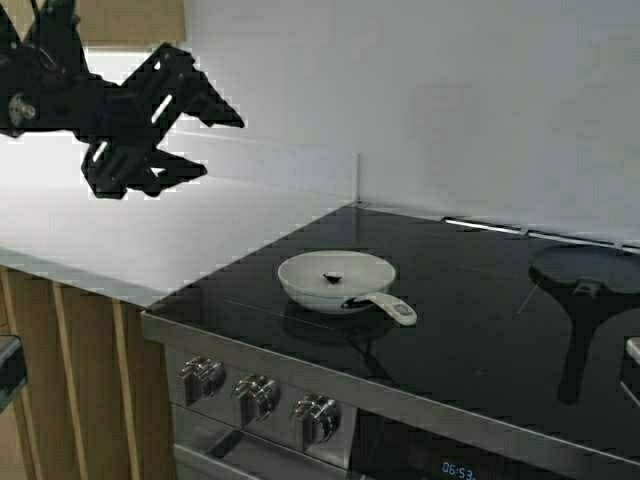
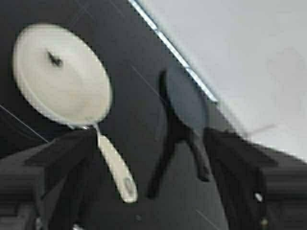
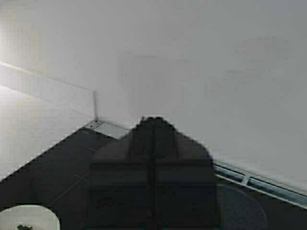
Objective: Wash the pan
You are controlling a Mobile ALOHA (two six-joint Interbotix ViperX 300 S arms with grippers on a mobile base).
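Note:
The small white pan (image 1: 335, 278) sits on the black cooktop (image 1: 470, 300) near its front left, with a dark speck inside and its short white handle (image 1: 395, 310) pointing front-right. My left gripper (image 1: 215, 145) is open and empty, high in the air over the white counter, far left of and above the pan. In the left wrist view the pan (image 2: 60, 74) and its handle (image 2: 117, 167) lie well below the open gripper (image 2: 148, 163). My right gripper (image 3: 153, 124) is shut and empty; it is out of the high view. A bit of the pan (image 3: 29, 218) shows in the right wrist view.
A larger dark pan (image 1: 585, 270) with a long black handle sits at the cooktop's right side. A white counter (image 1: 120, 230) adjoins the stove on the left. Three knobs (image 1: 255, 395) line the stove front. A white wall stands behind.

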